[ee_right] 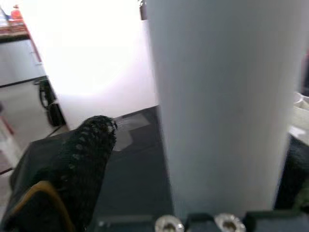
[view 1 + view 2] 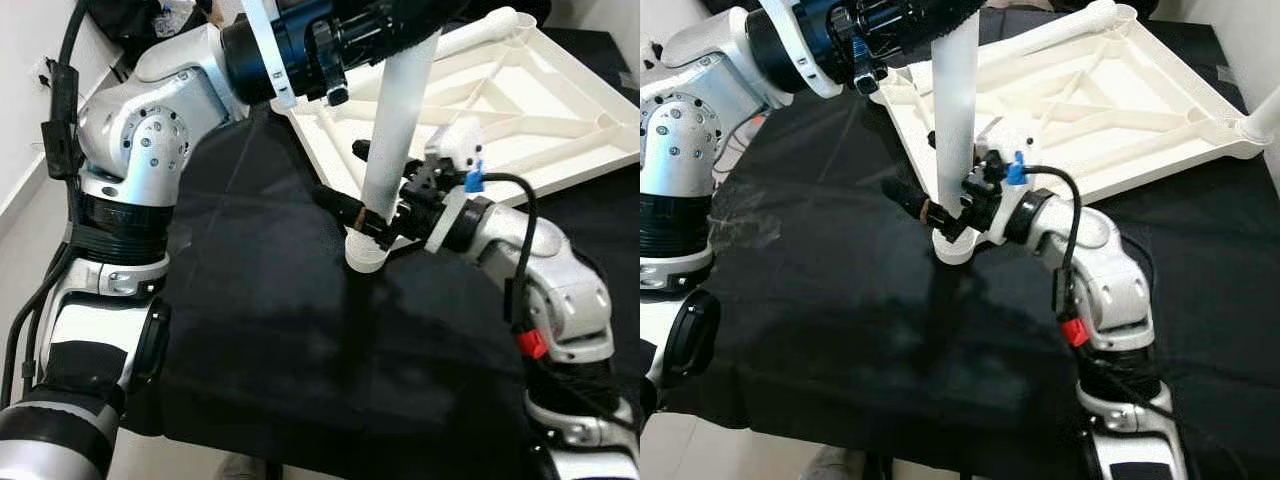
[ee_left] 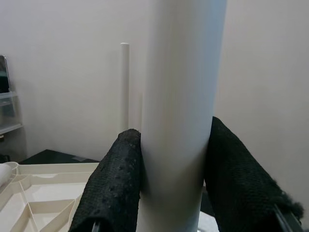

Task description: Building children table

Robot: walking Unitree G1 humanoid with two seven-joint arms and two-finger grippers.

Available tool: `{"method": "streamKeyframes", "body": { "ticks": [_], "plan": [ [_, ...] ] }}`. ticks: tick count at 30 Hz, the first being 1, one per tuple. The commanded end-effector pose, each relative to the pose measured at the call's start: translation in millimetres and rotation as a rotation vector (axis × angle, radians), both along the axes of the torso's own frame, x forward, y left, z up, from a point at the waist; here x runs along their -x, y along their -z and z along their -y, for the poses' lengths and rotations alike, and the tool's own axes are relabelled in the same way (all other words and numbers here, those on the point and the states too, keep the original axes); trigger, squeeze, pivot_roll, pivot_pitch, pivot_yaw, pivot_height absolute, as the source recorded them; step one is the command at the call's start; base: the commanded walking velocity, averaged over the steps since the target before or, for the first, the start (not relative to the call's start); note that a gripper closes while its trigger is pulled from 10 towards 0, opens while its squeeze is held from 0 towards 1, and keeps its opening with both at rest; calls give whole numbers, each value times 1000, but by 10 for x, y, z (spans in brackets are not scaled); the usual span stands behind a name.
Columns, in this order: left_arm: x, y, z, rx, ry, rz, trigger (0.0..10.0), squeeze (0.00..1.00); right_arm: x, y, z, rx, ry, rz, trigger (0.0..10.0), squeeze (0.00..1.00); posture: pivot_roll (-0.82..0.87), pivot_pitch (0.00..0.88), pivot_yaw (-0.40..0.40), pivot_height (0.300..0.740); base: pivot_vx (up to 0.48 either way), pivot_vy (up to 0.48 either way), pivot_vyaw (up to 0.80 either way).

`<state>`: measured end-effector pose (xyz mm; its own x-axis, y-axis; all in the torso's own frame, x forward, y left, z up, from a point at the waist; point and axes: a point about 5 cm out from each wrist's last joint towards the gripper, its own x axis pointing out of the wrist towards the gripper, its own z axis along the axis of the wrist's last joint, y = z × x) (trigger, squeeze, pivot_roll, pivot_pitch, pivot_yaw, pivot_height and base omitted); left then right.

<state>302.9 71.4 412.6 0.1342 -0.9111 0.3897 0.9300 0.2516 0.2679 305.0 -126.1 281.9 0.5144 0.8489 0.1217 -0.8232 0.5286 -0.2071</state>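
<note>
So both arms are on the same part here: a white round plastic table leg [image 2: 395, 140], a smooth tube standing nearly upright in the middle of the frame over the black cloth-covered work surface [image 2: 260, 330]. The left gripper [image 3: 174, 193] has it up high, at the top centre of the head views, and in the left wrist view you can see both black padded fingers [image 3: 113, 188] pressed flat against either side of the tube, so that one is clamped on it. The right gripper [image 2: 375, 225] is down at the leg's flared bottom end, centre frame. One long finger sits on the near side of the tube and there's a gap between it and the leg, so I'd call the gripper open around the leg.

The white ribbed plastic tabletop [image 2: 1110, 100] lies upside down in the upper right, with another leg [image 2: 1265, 115] already standing at its right corner.

My read is the step is carrying this leg over to a free corner socket. To do it well, I'd keep the tube straight between the two grips so neither twists it, line the end squarely over the socket before pushing, and press along the leg's axis. Smooth plastic could slip in the pads, so go slow.
</note>
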Motion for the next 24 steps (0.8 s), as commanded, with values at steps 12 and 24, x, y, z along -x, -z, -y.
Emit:
{"method": "streamKeyframes", "body": {
  "ticks": [12,24],
  "plan": [
    [-94,156,30,-61,-30,-73,0,0,81,-55,-129,18,-294,15,0,0,59,232,36,740,0,0,0],
    [17,11,-182,59,-60,-110,10000,1000,59,26,-88,0,-161,18,0,0,49,241,33,740,0,0,0]
  ]
}}
